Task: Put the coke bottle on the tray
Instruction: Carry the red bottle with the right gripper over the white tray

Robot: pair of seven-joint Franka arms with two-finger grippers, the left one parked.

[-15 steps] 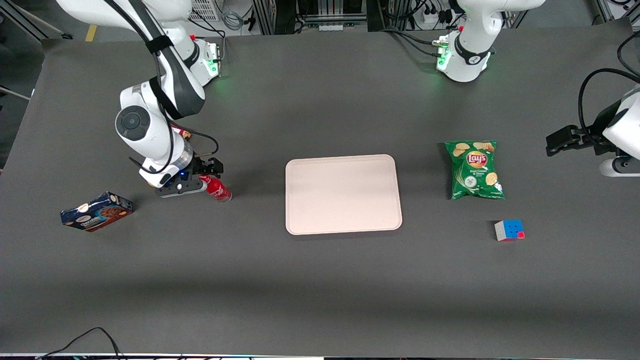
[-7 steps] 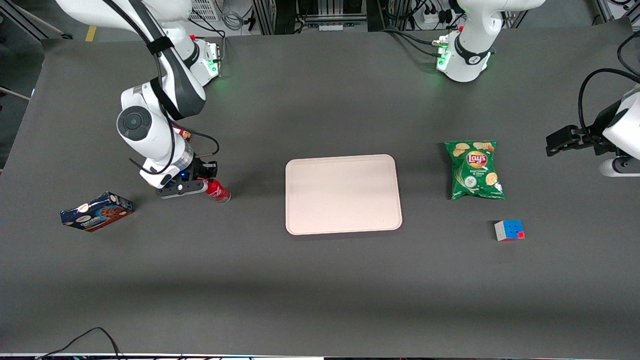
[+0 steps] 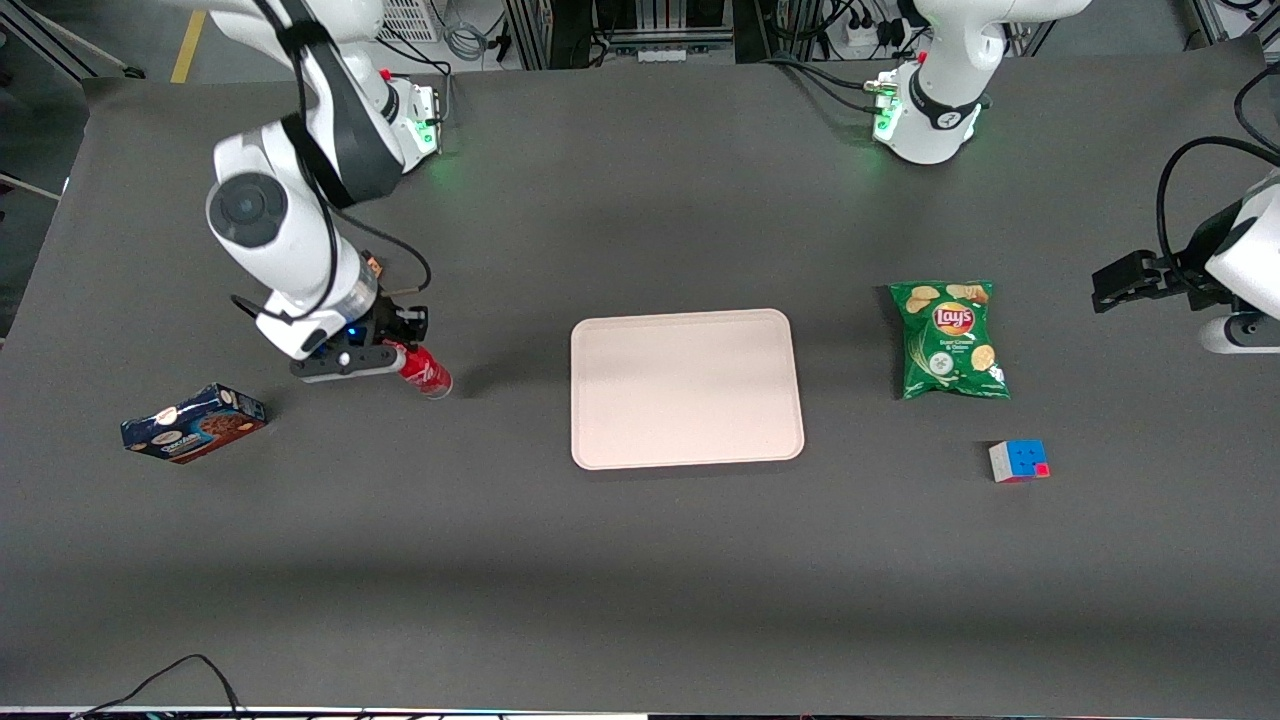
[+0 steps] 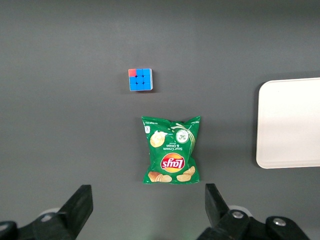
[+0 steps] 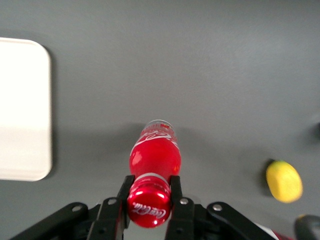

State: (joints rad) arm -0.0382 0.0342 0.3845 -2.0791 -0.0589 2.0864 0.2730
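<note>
Cookie box (image 3: pixel 193 422) lies toward the working arm's end of the table, nearer the front camera than the gripper. Next along, gripper (image 3: pixel 400 347) hangs over the dark mat with its fingers (image 5: pixel 174 192) clamped on the red cap of the coke bottle (image 3: pixel 425 371). Bottle hangs from the neck, body tilted, clear base pointing away from the wrist. Wrist view suggests the base is off the mat, with a soft shadow beneath, though contact cannot be ruled out from these angles. Yellow lemon-like item (image 5: pixel 283 181) sits on the mat near the bottle, apart from it.

Tray (image 3: pixel 686 388) lies flat mid-table, bare, well apart from the bottle. Chip bag (image 3: pixel 948 340) and puzzle cube (image 3: pixel 1018 460) rest toward the parked arm's end.

Judgement: grasp done, carry to tray pending. Risks:
- Grip is only on the smooth round cap; a quick swing could let the bottle pivot or slip out.
- Low carry height could catch the base on the tray's raised rim.
- Released tilted, the bottle would likely topple and roll off the tray.
</note>
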